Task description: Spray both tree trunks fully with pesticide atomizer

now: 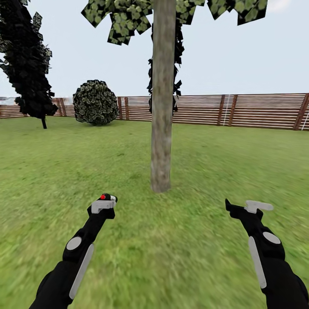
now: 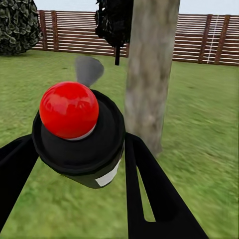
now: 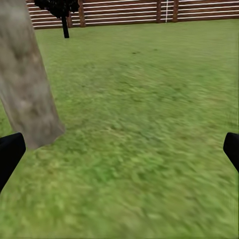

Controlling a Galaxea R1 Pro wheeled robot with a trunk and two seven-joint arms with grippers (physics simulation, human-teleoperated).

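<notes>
Pesticide atomizer (image 2: 79,134) clamped in left end effector (image 1: 103,205); right end effector (image 1: 249,207) spread, empty; trunk (image 1: 163,94) ahead.

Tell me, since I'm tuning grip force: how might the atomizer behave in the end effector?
The pesticide atomizer looks like a stiff, rounded black can, so it could twist or slip between the left end effector's fingers. It seems small beside them, so probably light. Its red dome protrudes and might be pressed by a bump.
</notes>
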